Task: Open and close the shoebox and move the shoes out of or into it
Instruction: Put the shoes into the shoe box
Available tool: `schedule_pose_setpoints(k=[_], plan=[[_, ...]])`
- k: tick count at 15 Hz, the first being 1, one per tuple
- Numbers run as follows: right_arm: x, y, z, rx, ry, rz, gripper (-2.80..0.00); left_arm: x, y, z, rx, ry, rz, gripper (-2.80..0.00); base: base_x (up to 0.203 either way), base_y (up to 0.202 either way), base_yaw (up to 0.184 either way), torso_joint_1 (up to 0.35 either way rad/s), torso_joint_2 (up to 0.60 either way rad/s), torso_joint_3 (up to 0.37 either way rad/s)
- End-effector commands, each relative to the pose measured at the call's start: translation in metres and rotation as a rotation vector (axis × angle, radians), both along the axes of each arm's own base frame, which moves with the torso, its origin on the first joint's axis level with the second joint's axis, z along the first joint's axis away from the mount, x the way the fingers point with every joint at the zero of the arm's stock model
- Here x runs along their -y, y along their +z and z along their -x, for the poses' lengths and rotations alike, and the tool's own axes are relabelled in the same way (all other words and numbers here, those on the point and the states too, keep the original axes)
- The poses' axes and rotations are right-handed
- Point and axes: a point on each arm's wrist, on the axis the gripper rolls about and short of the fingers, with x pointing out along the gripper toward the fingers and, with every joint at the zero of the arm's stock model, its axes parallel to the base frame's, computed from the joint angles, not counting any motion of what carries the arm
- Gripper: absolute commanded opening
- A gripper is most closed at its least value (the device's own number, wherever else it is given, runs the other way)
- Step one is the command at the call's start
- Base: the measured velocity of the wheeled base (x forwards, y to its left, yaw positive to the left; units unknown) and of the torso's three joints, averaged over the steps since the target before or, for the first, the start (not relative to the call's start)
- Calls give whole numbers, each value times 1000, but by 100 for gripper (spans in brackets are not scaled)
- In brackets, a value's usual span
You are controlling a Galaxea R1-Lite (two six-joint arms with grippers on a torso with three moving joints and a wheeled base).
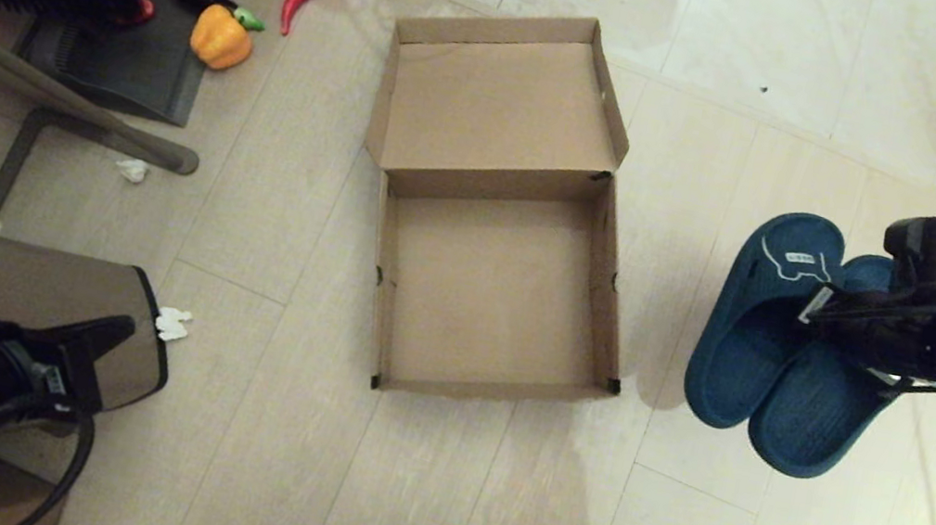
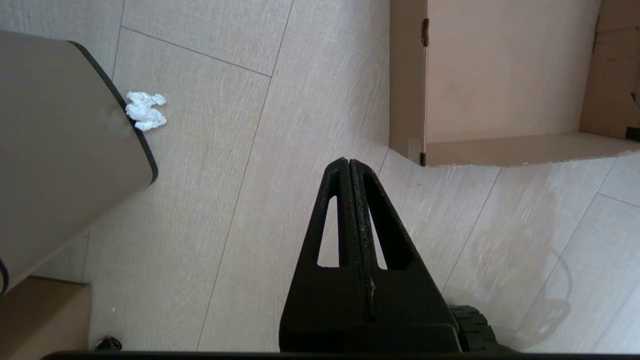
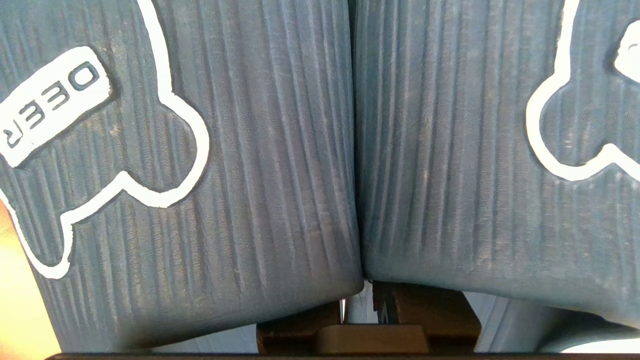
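Nearest, the left gripper (image 2: pixel 350 165) hangs pressed closed and empty above the floor beside a tan plastic bin (image 1: pixel 84 314). The right gripper (image 1: pixel 818 309) clamps both dark teal-blue rubber slide sandals (image 1: pixel 769 348) together, raised right of the open, empty brown cardboard shoebox (image 1: pixel 491 294).

Left gripper (image 2: pixel 349 165), jaws pressed together, near shoebox (image 2: pixel 500 150) corner.

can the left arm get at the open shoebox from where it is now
Probably yes: only bare floor lies between the left gripper, jaws shut, and the shoebox. The trash bin sits off to the other side.
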Motion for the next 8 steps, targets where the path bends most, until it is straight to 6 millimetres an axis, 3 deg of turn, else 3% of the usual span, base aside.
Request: schedule_pose_setpoints(k=[1,5,8], plan=[[-33,22,14,63,95,-6,-280,1,0,-8,-8,3,-1,-280,0,0,0,0,0,0],[-107,51,25,130,302,-21,-280,4,10,-25,8,6,2,-280,0,0,0,0,0,0],[-157,43,12,119,405,-18,-280,5,8,-33,-9,4,-1,-280,0,0,0,0,0,0]])
